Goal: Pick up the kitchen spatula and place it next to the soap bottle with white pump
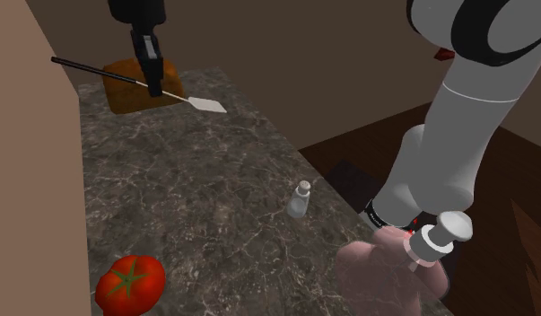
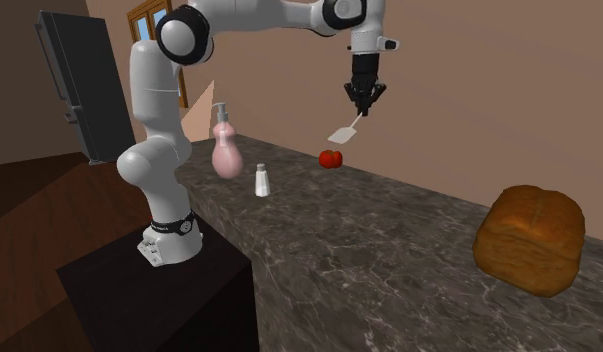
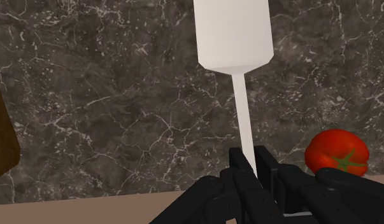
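Gripper (image 1: 154, 87) clamped on spatula (image 1: 116, 76) handle, aloft over table's (image 1: 214, 179) far end; long axis seemingly tilted, blade (white) aimed toward soap bottle (image 1: 394, 269), well apart at the near end.

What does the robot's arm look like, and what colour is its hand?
The arm is made of fat, rounded white tubes with dark joints between them. Its gripper is all black, with two blocky fingers.
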`<move>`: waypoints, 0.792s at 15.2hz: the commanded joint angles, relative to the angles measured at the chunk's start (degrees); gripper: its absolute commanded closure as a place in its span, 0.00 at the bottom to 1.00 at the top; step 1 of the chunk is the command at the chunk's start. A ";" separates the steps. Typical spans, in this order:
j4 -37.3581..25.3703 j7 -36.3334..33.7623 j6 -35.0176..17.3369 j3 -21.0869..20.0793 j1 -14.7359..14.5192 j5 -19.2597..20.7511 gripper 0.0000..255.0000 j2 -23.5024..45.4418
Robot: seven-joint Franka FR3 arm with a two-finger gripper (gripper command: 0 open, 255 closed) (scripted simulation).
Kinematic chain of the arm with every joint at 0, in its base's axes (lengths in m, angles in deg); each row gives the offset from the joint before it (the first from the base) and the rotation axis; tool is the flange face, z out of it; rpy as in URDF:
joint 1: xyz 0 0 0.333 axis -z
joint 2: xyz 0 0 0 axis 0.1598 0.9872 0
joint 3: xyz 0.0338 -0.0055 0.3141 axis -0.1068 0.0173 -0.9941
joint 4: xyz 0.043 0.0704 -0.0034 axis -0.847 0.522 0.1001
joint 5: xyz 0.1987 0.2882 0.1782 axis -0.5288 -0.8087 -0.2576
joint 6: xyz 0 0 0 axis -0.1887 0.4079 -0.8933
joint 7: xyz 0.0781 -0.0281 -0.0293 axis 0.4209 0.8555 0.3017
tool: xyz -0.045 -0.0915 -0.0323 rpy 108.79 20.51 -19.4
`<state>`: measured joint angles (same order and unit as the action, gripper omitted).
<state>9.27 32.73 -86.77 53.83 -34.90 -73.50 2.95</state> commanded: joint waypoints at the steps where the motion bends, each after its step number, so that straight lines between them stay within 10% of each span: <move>1: -2.43 -0.08 1.87 -0.02 -0.08 0.15 1.00 0.61; 12: -17.74 -0.91 12.61 -0.30 -1.16 1.39 1.00 5.27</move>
<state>-7.15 31.96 -75.22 53.58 -35.91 -72.21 7.92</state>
